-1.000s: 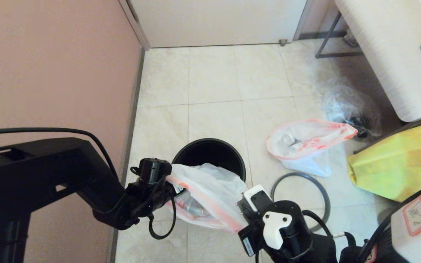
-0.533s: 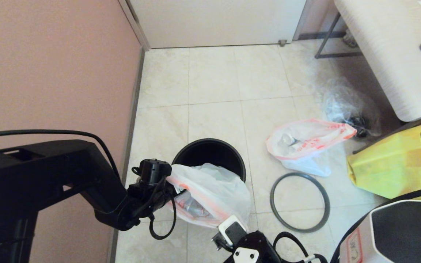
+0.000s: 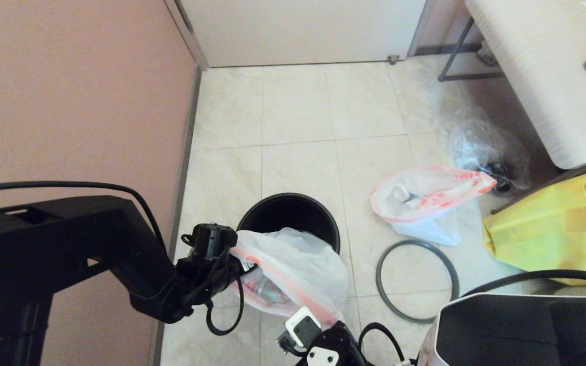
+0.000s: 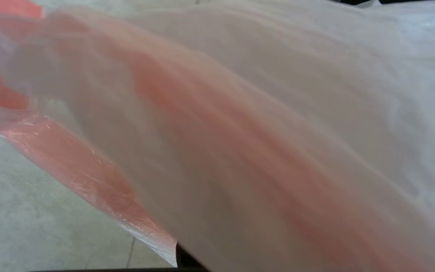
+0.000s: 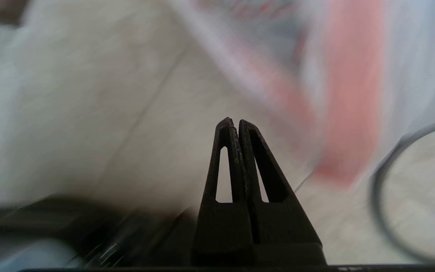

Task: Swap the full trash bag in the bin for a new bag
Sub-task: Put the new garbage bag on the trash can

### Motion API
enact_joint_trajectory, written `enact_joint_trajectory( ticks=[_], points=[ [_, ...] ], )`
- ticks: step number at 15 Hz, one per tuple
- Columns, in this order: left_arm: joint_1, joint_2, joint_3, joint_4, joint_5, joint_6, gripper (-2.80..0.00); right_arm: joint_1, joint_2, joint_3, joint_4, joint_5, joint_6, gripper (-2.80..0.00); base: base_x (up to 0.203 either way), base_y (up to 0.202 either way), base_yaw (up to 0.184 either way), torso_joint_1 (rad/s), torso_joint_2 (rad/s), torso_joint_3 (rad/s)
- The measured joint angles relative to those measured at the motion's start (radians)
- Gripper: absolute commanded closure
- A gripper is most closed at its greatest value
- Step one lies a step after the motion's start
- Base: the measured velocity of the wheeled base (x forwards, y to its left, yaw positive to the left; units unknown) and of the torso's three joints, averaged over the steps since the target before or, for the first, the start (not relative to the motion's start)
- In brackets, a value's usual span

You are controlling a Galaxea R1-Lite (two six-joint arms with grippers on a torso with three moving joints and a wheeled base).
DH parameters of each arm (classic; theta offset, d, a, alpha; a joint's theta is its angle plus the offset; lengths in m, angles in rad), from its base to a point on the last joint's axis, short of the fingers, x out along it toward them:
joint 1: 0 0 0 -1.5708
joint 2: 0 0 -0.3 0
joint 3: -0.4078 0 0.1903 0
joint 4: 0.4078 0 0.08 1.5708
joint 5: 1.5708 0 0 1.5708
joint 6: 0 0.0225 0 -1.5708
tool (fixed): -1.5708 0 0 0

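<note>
1. One new, empty bag, white with a pink-red rim band and red print showing through, hangs over the near lip of the bin, partly out of it.
2. Left tool is at the bag's left edge, with the plastic bunched up against it; in the left wrist view the bag fills almost everything, so I cannot tell how far this tool is open.
3. Right tool has its two fingers pressed together with nothing between them. It points at bare floor, with the bag's pink band a little beyond and to one side of its tip, not touching it.
4. In the head view the right tool sits low at the near edge, just below the bag's bottom corner.
5. Beyond the left tool stands the bin, black and round, upright on the floor tiles close to the pink wall.
6. Right of the right tool, the grey rim ring lies flat on the floor, apart from the bin.
7. Farther out past the ring lies the used bag, white with red print, with rubbish in it, on the tiles.
8. Still farther off are a clear bag beside a worktop and a yellow bag at the right edge.
</note>
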Motion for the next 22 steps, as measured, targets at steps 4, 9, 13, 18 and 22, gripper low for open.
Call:
enact_joint_trajectory(
  ticks=[4,9,13,18,22],
  points=[
    [0.001,0.000,0.003,-0.001,0.000,0.000,0.00,-0.106,0.013,-0.047,-0.014,0.002,-0.106,0.00,0.000,0.000,0.000,0.000,0.00,0.000],
    [0.003,0.001,0.002,0.000,-0.002,0.000,0.00,-0.160,0.011,-0.049,-0.014,0.010,-0.118,0.00,0.000,0.000,0.000,0.000,0.00,0.000],
    [0.006,0.000,0.016,-0.003,-0.024,0.000,0.00,-0.234,-0.001,-0.054,-0.007,0.059,-0.118,0.00,0.000,0.000,0.000,0.000,0.00,0.000],
    [0.008,-0.005,0.063,-0.050,-0.048,0.001,0.00,-0.280,-0.008,-0.137,0.071,0.097,-0.116,0.00,0.000,0.000,0.000,0.000,0.00,0.000],
    [0.007,-0.006,0.110,-0.121,-0.064,0.028,0.00,-0.309,0.003,-0.251,0.193,0.108,-0.108,0.00,0.000,0.000,0.000,0.000,0.00,0.000]
  ],
)
